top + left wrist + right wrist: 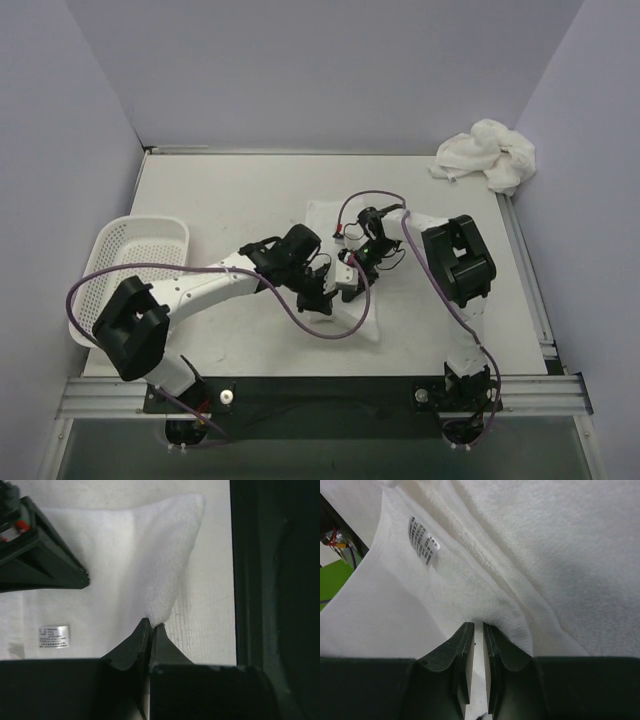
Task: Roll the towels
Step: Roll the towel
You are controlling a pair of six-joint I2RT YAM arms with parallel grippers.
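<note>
A white towel (366, 318) lies half-folded on the table between the two arms. My left gripper (318, 292) is shut on one corner of it; in the left wrist view the jaws (151, 625) pinch the tip of a raised fold of the towel (150, 555). My right gripper (356, 264) is close beside it, shut on a folded edge of the same towel (545, 540), with cloth between the pads (479, 626). The towel's care label shows in the left wrist view (54, 636) and in the right wrist view (424, 547).
A second white towel (487, 153) lies crumpled at the back right corner. A white mesh basket (140, 248) stands at the left edge. Grey walls close in the table on three sides. The right gripper's dark finger (45, 555) shows in the left wrist view.
</note>
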